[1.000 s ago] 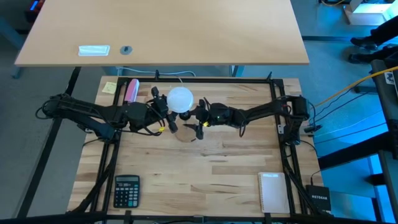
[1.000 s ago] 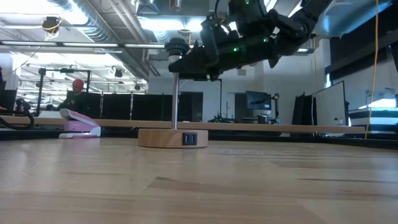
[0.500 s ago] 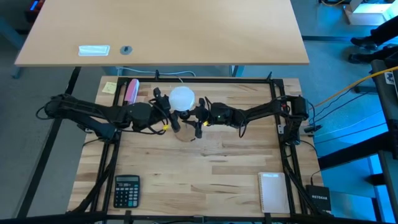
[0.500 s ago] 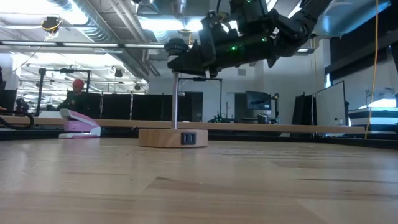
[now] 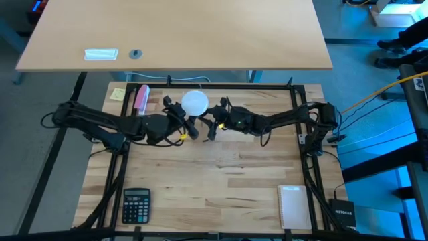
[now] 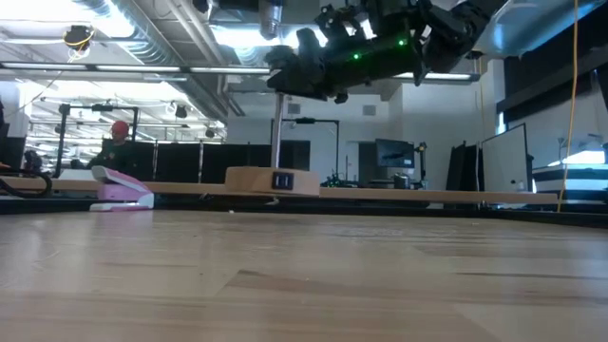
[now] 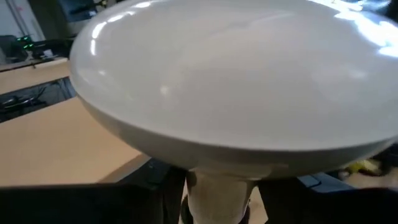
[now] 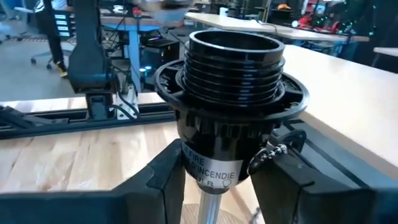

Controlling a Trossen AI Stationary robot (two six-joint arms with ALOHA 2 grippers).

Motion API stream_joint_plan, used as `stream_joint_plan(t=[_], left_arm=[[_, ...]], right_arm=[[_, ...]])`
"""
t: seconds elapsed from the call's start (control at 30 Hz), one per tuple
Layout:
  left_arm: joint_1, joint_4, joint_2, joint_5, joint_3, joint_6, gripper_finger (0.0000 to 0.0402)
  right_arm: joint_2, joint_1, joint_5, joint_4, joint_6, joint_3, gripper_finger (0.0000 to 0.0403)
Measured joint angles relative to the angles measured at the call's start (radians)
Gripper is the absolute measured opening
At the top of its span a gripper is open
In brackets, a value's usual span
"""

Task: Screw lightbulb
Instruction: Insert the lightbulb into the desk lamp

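Near the desk's far edge, the left claw (image 5: 189, 127) grips the narrow base of the round white frosted lightbulb (image 5: 194, 103). Just beside it, the right claw (image 5: 211, 128) clamps the black threaded socket (image 8: 231, 118).

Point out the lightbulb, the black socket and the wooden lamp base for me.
lightbulb (image 5: 194, 102), high view, centre of the white globe.
black socket (image 8: 235, 70), right wrist view, threaded collar.
wooden lamp base (image 6: 273, 180), low view, front edge of the disc.
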Motion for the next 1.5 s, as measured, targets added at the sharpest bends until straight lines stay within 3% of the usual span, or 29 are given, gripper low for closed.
stream_joint_plan(t=[0.3, 0.6, 0.77, 1.13, 1.5], left_arm=[[0.013, 0.148, 0.091, -0.053, 0.0, 0.062, 0.0151], [0.038, 0.145, 0.103, -0.054, 0.0, 0.062, 0.0151], [0.059, 0.129, 0.103, 0.027, 0.0, 0.028, 0.0151], [0.071, 0.034, 0.098, 0.046, 0.0, 0.002, 0.0151], [0.071, 0.016, 0.07, 0.161, 0.003, 0.0, 0.015]], right_arm=[[0.0, 0.0, 0.003, -0.013, 0.019, 0.0, 0.0152], [0.0, 0.0, -0.01, -0.017, 0.018, 0.0, 0.0152], [0.0, 0.0, -0.027, -0.016, 0.016, 0.0, 0.0152], [0.0, 0.0, -0.042, -0.027, 0.013, 0.0, 0.0152], [-0.046, 0.0, -0.105, -0.058, 0.012, -0.001, 0.0152]])
